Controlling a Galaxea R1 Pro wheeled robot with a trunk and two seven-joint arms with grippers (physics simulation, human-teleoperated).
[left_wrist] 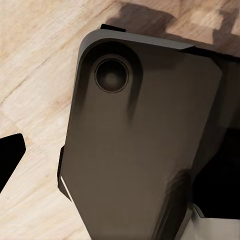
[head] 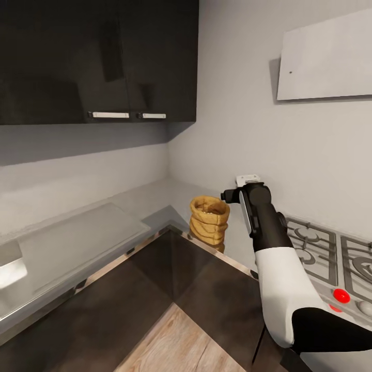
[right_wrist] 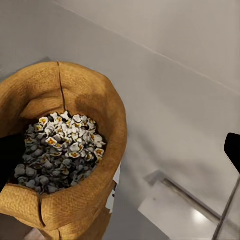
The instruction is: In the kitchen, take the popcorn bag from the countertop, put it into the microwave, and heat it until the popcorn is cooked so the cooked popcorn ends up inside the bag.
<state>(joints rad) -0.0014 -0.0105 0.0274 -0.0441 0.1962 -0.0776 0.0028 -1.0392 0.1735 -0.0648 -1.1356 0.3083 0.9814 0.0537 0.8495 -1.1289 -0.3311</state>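
Grey steel desk (head: 77,243) carries the tan crumpled paper popcorn bag (head: 209,223) at its near corner. It looks soft and light; hold its folded side gently. I cannot tell whether the right arm's jaws are open.

Head view looked down into the countertop (head: 77,232) corner; right wrist close above the shared popcorn bag (head: 208,219); left wrist faced floor (left_wrist: 35,75).
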